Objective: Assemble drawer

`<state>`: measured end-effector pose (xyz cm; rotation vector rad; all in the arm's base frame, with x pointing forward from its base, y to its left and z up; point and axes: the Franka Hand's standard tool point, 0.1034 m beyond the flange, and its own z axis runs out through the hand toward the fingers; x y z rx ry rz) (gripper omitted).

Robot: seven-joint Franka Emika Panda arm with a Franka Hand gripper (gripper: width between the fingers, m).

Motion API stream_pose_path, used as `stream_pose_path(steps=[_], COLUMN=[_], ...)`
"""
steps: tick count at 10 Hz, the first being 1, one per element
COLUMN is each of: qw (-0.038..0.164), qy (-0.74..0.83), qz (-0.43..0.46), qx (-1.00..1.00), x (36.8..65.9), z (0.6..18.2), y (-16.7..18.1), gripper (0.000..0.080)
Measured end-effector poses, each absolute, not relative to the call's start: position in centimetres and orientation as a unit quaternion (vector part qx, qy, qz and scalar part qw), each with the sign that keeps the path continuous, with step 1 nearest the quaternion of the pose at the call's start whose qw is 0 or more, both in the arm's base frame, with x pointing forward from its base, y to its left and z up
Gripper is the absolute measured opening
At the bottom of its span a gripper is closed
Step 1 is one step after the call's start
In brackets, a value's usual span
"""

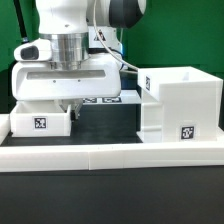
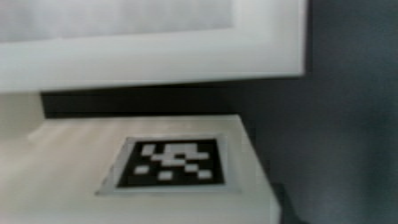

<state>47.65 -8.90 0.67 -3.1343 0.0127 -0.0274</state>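
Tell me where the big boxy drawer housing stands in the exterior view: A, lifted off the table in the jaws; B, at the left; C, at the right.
C: the housing stands at the exterior view's right, while a small tray lies at the left.

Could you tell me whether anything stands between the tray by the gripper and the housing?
Nothing visible does. In the exterior view only bare dark table lies between the tray and the housing, with the flat marker board further back. The gripper hangs over the tray's end nearer the housing.
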Motion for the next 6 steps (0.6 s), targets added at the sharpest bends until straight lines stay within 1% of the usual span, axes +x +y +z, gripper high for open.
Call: stream_pose_path(steps=[6], qw=[0.004], qy=[0.003], qz=[-0.008], qx=[-1.0], x=[47.7], z=[0.71], y=[-8.8], gripper=[0.0042])
